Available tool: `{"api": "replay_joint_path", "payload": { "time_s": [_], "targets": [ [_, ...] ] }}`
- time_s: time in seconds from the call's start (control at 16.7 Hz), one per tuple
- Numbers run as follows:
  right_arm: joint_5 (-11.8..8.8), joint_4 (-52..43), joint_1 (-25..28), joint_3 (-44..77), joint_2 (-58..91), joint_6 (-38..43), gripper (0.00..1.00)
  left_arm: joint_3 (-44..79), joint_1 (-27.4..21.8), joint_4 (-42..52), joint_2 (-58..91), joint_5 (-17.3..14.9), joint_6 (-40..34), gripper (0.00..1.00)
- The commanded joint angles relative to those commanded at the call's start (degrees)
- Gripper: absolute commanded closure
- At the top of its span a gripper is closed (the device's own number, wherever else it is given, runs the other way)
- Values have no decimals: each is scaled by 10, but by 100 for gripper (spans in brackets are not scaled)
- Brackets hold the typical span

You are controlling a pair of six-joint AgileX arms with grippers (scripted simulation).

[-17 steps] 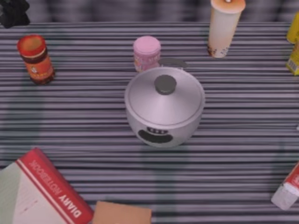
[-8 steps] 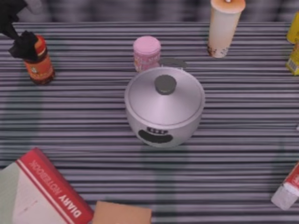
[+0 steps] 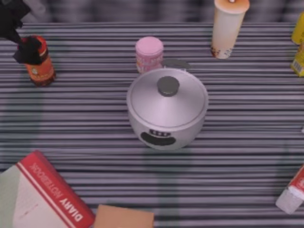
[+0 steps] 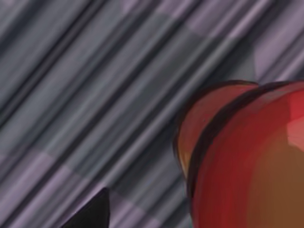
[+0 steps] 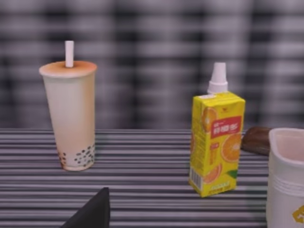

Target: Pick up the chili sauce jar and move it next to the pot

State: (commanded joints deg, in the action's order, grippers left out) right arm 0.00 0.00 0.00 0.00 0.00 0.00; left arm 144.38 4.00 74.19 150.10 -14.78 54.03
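Note:
The chili sauce jar, dark brown with an orange-red label, stands upright at the table's far left. My left gripper hangs right over its red lid, covering most of it in the top view. In the left wrist view the lid fills one side and a single black fingertip shows well off to the side of it, apart from the jar; the gripper is open. The silver-grey pot with a dark knob sits at the table's middle. My right gripper is out of the top view; its wrist view shows one fingertip over bare table.
A pink jar stands just behind the pot. A cream cup and a yellow juice carton are at the back right. A red diary notebook and a tan block lie at the front left, a red-white carton at the front right.
My left gripper has come in from the back left corner and now sits over the chili sauce jar's lid. The jar and the pot have not moved.

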Motion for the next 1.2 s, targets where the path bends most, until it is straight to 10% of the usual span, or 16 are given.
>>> {"api": "replay_joint_path", "payload": {
  "time_s": [0.48, 1.2],
  "targets": [
    [0, 0, 0, 0, 0, 0, 0, -49, -6, -55, 5, 1, -6, 0],
    [0, 0, 0, 0, 0, 0, 0, -49, -6, -55, 5, 1, -6, 90]
  ]
}}
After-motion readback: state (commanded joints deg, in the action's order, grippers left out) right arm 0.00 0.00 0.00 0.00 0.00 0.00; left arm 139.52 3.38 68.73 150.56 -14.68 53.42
